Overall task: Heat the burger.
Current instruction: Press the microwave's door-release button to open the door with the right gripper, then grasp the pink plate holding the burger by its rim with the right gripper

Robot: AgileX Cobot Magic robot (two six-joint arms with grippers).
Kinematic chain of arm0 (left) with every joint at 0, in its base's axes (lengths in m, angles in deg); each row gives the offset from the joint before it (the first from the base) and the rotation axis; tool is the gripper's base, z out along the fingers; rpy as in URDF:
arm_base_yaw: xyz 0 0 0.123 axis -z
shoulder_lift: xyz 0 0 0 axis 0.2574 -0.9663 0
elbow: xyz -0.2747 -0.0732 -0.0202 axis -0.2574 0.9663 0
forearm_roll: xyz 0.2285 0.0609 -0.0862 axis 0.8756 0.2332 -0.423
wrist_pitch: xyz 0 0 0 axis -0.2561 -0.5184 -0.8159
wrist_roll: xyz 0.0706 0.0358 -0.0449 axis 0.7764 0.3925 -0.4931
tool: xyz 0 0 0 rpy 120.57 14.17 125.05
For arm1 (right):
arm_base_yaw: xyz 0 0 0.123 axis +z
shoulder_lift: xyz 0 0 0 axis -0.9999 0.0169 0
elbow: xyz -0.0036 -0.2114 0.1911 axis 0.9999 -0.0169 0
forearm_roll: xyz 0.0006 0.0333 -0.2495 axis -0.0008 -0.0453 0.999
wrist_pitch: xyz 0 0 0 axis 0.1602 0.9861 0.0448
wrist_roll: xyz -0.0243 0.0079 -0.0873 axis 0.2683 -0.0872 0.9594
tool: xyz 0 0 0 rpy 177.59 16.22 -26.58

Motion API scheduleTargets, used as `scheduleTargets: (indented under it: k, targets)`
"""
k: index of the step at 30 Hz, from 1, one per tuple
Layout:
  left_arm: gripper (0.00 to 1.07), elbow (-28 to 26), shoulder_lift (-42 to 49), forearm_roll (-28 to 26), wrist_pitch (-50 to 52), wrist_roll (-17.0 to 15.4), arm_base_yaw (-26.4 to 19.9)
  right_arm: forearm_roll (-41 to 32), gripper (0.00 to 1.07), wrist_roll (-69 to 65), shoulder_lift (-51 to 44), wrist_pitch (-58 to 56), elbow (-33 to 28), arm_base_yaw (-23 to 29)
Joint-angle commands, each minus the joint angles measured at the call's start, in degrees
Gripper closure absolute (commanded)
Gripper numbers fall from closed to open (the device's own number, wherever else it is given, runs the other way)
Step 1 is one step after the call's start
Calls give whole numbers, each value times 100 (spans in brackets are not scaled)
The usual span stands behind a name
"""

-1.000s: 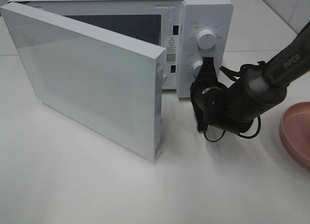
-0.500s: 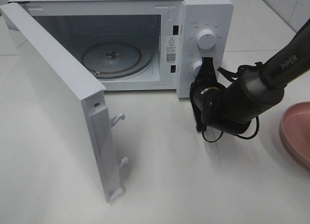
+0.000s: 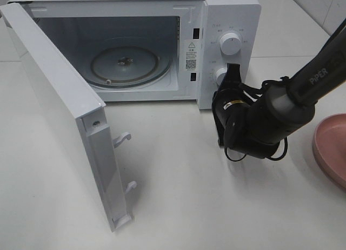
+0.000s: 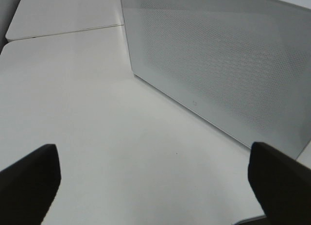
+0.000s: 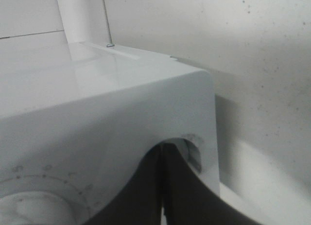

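The burger is out of view in every frame. The white microwave point(image 3: 227, 12) stands at the back with its door point(image 3: 48, 82) swung wide, showing a bare glass turntable point(image 3: 127, 63). My right gripper point(image 3: 232, 72) is shut with nothing in it, its tips against the control panel beside the lower knob point(image 3: 220, 74). In the right wrist view the right gripper point(image 5: 163, 157) has its dark fingers pressed together in front of the microwave's body point(image 5: 97, 113). My left gripper point(image 4: 155, 183) is open and empty, facing the door's outer face point(image 4: 218, 64) over the white table.
A pink plate point(image 3: 330, 147) sits at the right edge, partly cut off, and what shows of it holds nothing. The upper knob point(image 3: 231, 44) is above the right gripper. The open door juts toward the front left, with white tabletop point(image 3: 189, 196) in front of the oven.
The microwave door has swung from partly open to wide open, uncovering the turntable. The right arm has barely shifted at the control panel.
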Motion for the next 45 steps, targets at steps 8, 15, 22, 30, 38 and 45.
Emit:
scheduleTargets:
  k: [8, 15, 22, 30, 38, 45]
  targets:
    - [9, 17, 132, -23, 69, -11, 11, 716, 107, -384, -407, 69, -447, 155]
    - [9, 17, 132, -23, 69, -11, 11, 808, 107, -178, -1043, -241, -1203, 155]
    - [9, 17, 132, -23, 69, -11, 11, 814, 107, 441, -1742, -642, -1707, 138]
    - [9, 17, 132, -23, 69, -11, 11, 785, 105, 1896, -2636, -1203, -1954, 138]
    - [9, 17, 132, -23, 69, -11, 11, 768, 105, 4039, -3461, -2418, -1954, -458]
    - [9, 17, 132, -23, 69, -11, 11, 1146, 104, 6171, -3999, -3976, -1942, -1112]
